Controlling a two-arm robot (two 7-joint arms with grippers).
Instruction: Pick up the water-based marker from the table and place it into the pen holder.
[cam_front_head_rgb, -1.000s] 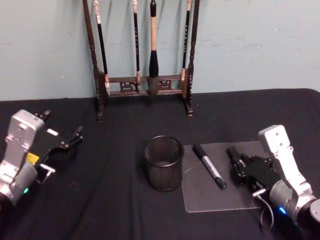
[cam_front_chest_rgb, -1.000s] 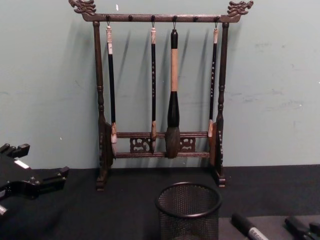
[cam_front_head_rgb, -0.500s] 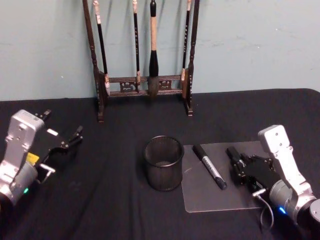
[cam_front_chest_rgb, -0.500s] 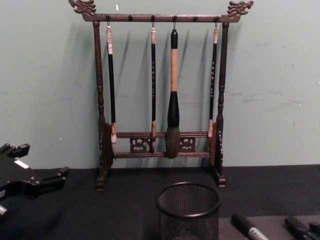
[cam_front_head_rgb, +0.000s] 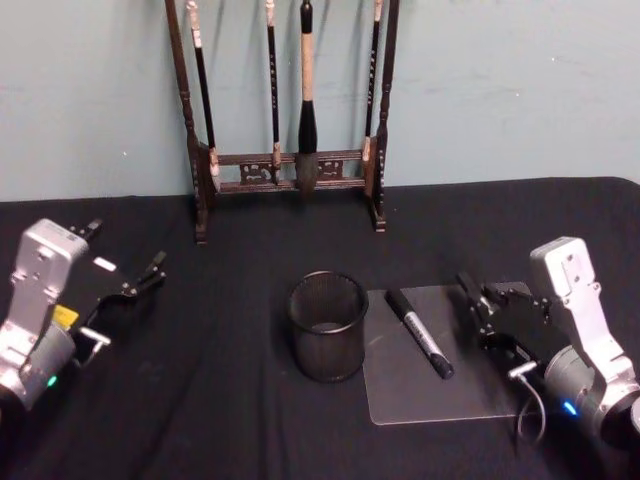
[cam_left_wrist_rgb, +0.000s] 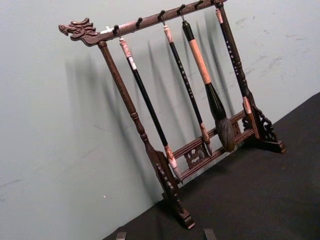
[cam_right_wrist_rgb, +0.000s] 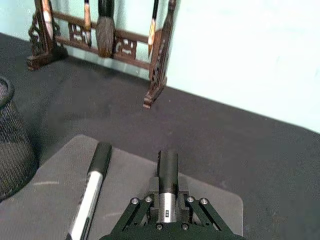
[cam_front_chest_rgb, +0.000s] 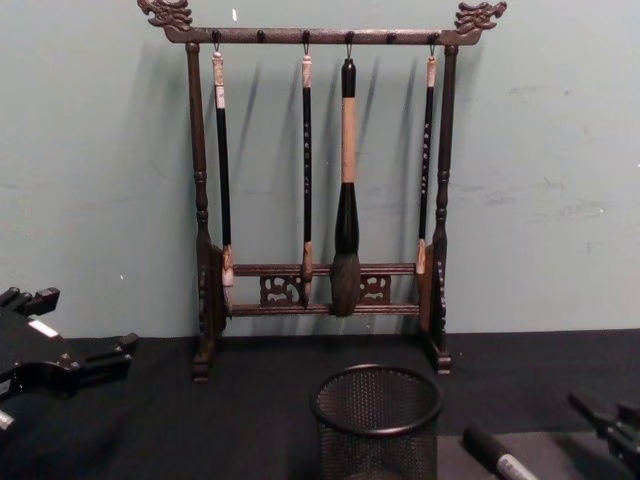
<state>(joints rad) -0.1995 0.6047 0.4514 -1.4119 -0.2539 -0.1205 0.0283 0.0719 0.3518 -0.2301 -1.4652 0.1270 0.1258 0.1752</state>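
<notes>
Water-based marker (cam_front_head_rgb: 420, 333) lies flat on a pale translucent mat (cam_front_head_rgb: 440, 395) right of centre, its dark cap end pointing to the far side and its grey barrel slanting towards the near right. At the far left, the left gripper (cam_front_head_rgb: 128, 245) hovers low over the black tablecloth (cam_front_head_rgb: 220, 400) with its fingers spread wide and nothing between them, well apart from everything else. Near the middle stands the pen holder (cam_front_head_rgb: 328, 327), an upright black mesh cup sitting just beside the left edge of the mat, with the marker close on its right but not touching it. On the right, the right gripper (cam_front_head_rgb: 468, 290) sits low over the mat's right side, near the marker, its fingers closed on a second marker. Along the far edge of the table, a dark wooden brush rack (cam_front_chest_rgb: 205, 300) with carved dragon ends holds four hanging brushes (cam_front_chest_rgb: 346, 190) against a plain pale green wall (cam_front_head_rgb: 500, 90).
</notes>
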